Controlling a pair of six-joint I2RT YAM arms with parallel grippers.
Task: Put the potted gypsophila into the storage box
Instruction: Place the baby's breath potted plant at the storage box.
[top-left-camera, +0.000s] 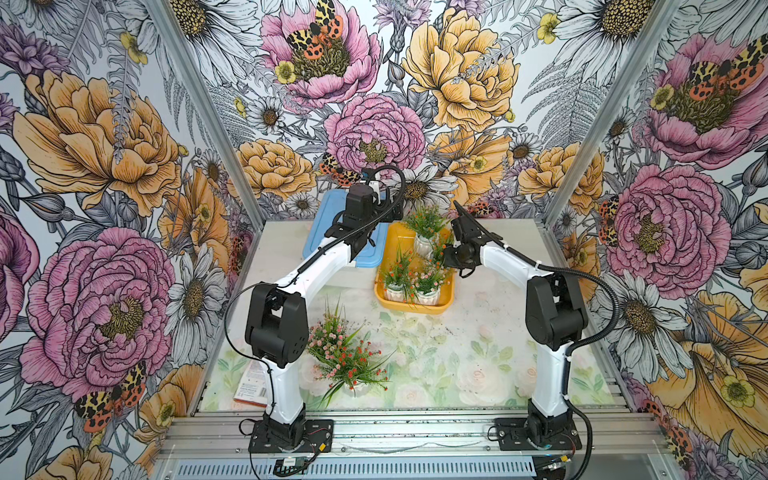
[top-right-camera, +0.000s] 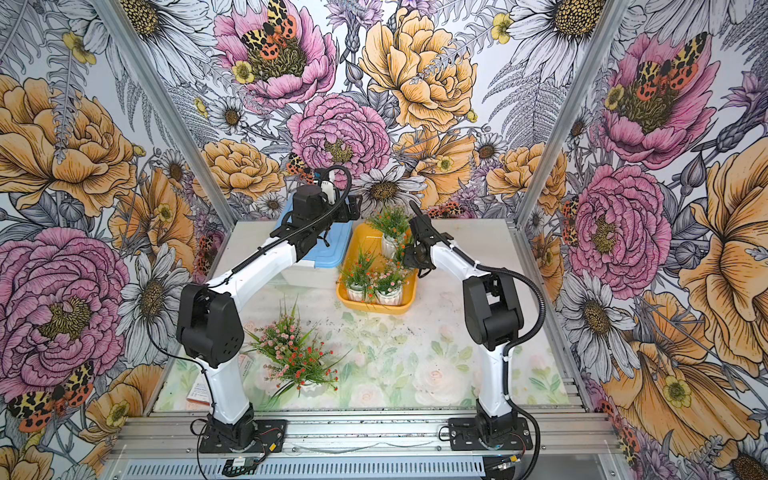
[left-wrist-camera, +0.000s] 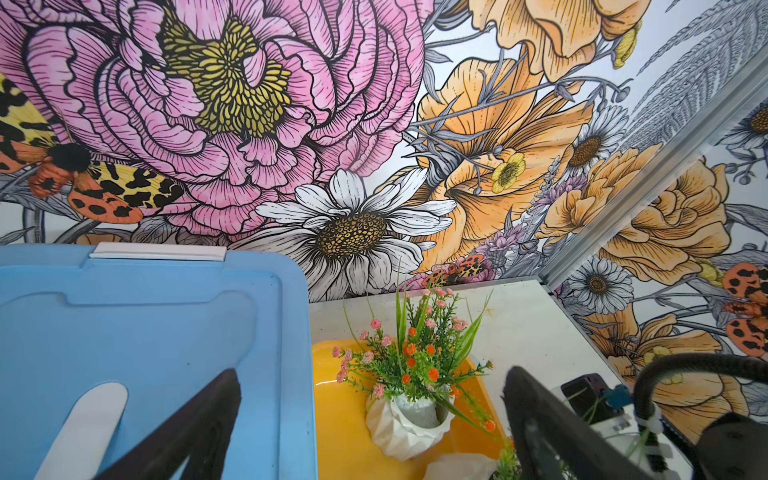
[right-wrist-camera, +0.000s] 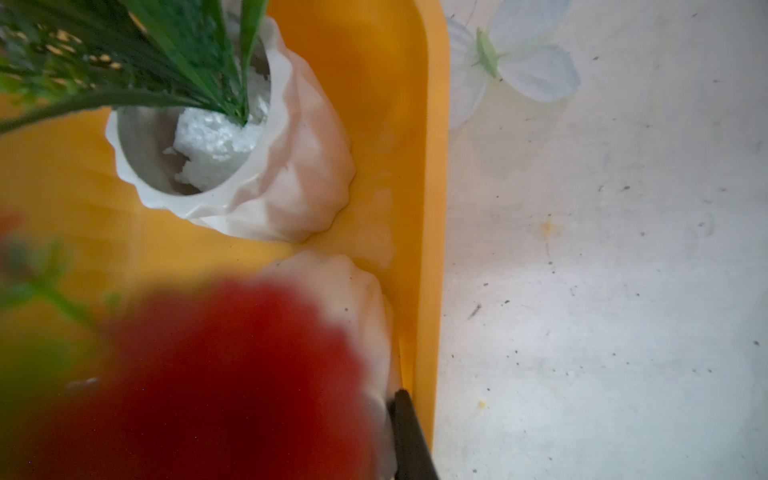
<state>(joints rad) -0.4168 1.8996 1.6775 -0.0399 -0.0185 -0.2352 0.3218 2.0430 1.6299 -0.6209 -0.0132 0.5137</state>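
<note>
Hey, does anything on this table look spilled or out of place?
Dark specks are strewn over the table in front of the yellow storage box, like spilled grit. A printed packet lies at the near left edge, partly behind the left arm.

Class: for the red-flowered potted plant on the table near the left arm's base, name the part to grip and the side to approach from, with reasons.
Probably the white pot, low on its body, sideways over the table from the robot's right. Foliage of the red-flowered potted plant covers the rim from above, and a pink-flowered plant crowds its other side.
</note>
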